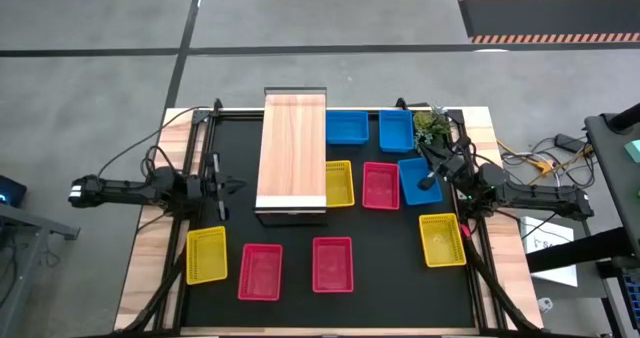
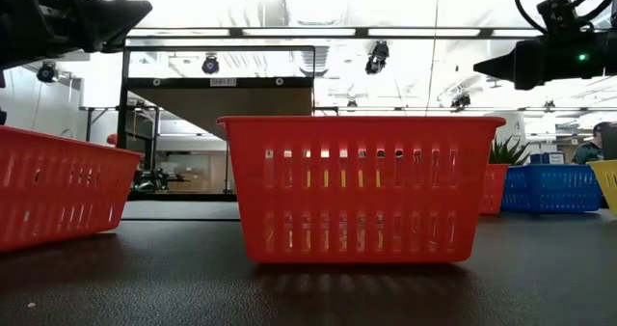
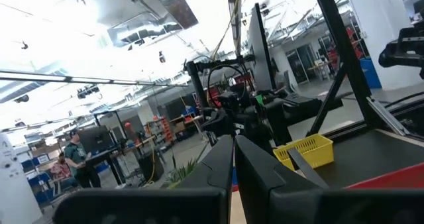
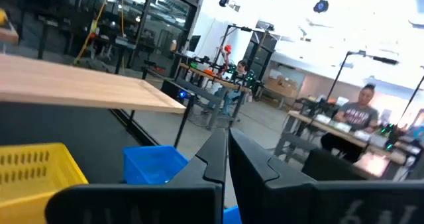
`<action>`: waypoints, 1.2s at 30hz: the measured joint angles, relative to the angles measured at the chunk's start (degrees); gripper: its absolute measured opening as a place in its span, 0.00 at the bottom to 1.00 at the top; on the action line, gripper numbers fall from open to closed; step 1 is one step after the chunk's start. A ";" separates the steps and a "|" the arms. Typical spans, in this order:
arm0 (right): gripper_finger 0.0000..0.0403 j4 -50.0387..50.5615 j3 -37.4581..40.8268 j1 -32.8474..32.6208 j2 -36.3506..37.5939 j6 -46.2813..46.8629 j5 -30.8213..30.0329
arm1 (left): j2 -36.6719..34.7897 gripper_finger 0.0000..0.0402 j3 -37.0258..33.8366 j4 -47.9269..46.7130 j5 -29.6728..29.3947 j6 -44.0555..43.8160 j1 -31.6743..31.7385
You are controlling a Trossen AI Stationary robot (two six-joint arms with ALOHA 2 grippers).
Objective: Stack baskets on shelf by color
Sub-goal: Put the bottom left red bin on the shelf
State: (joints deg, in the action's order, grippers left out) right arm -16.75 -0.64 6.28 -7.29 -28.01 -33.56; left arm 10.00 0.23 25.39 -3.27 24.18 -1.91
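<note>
Shelf (image 1: 292, 153), wood-grain plank top, bare; nine plastic mesh baskets lie unstacked from 12 to 8 o'clock on surface (image 1: 300, 298). Left gripper (image 1: 228, 187) and right gripper (image 1: 428, 181): fingers pressed together, empty.

Overhead camera straight down on table (image 1: 300, 308), low camera level behind red basket (image 2: 359, 186), wrist cameras facing outward

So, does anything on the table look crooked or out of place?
Only small things. The blue basket by the right gripper sits slightly askew, unlike the two blue baskets behind it. A small green plant stands at the far right corner. The shelf top holds no baskets.
</note>
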 joint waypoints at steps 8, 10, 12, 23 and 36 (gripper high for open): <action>0.02 0.11 -0.02 -0.02 0.02 11.09 2.76 | 0.00 0.00 0.02 1.07 0.00 0.02 0.00; 0.02 0.22 -0.02 -0.02 0.00 24.50 7.14 | 0.08 0.00 0.01 4.19 0.00 0.02 0.00; 0.02 -0.14 -0.02 -0.02 0.00 33.37 9.19 | 0.29 0.00 0.00 8.69 0.00 0.02 0.00; 0.02 -0.17 -0.02 0.00 0.01 36.37 9.57 | 0.44 0.00 0.22 22.76 -0.11 -9.18 0.00; 0.02 -4.16 -0.02 0.00 0.02 38.42 10.83 | 1.44 0.00 1.67 27.08 -1.06 -31.58 0.00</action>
State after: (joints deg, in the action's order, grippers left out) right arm -20.92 -0.67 6.28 -7.27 10.42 -22.73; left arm 11.43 1.90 52.47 -4.33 -7.40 -1.91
